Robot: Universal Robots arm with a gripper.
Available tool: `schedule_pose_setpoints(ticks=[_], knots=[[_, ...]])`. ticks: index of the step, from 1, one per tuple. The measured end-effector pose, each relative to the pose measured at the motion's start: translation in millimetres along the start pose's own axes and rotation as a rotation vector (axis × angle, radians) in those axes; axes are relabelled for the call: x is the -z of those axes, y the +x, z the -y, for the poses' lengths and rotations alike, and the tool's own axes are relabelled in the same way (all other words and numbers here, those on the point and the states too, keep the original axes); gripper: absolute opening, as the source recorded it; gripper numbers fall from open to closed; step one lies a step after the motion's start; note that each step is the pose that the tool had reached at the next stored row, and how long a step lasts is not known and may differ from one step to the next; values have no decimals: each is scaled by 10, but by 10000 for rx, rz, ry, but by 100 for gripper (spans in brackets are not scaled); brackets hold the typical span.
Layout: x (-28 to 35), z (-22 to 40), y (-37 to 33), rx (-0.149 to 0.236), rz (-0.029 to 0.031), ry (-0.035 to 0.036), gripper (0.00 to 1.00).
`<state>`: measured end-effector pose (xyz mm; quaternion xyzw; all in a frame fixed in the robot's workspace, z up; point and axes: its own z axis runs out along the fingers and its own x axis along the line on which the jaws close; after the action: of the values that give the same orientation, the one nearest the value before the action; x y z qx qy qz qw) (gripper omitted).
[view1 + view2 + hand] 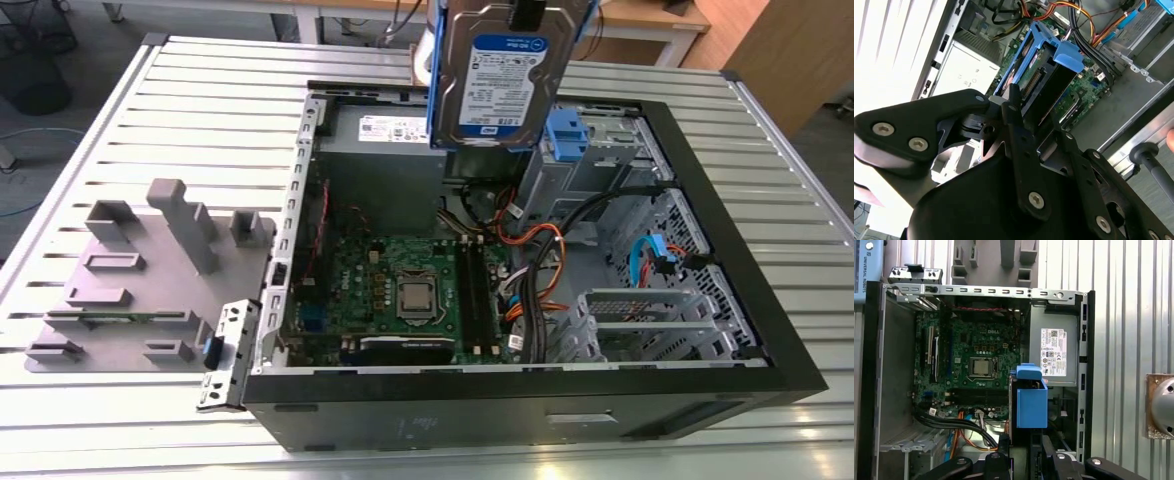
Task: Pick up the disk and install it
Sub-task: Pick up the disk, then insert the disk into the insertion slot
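Off to the exterior view's left of the computer case, out on the slatted table: a grey plastic stand with slots and posts.

Next, the case itself. Lying on its side, lid off, insides showing.

Down on the floor of the case, toward that same side: a green board with a square chip in the middle.

Up over the far wall of the case, near the middle: the disk. Hanging upright in the air, label toward the exterior camera, blue rails down both long sides. Not touching the case, as far as can be told.

Pinched tight by the gripper, one black finger on each side of the disk, clearest in the second wrist view.

Inside the case, low behind the disk: a grey power box with a white sticker.

Toward the exterior view's right inside the case: a bunch of wires, a blue latch on a metal cage, then an open metal bay near the front corner.

Picking up: done, by the look of it. Putting in: not done. Disk high above the case, not in any slot. Roughly halfway.
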<state>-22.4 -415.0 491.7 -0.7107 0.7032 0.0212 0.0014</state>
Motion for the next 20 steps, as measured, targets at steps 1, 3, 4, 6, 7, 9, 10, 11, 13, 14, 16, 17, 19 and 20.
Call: schedule_pose_setpoints(ticks=[1, 3, 4, 6, 7, 9, 10, 11, 13, 14, 16, 17, 19, 20], knots=[[0, 0, 8, 0, 0, 0, 35], [1, 0, 24, 0, -1, 0, 35], [1, 0, 32, 0, 1, 0, 35], [2, 0, 48, 0, -1, 0, 35], [2, 0, 55, 0, -1, 0, 35], [3, -1, 69, 0, -2, 0, 35], [3, -1, 77, -1, -2, 0, 35], [3, -1, 84, 0, -2, 0, 35], [3, -1, 99, 0, -2, 0, 35], [4, -1, 107, 0, -2, 0, 35], [4, -1, 124, 0, -2, 0, 35], [4, -1, 132, 0, -2, 0, 35], [5, -1, 150, 0, -3, 0, 35], [5, -1, 159, 0, -3, 0, 35]])
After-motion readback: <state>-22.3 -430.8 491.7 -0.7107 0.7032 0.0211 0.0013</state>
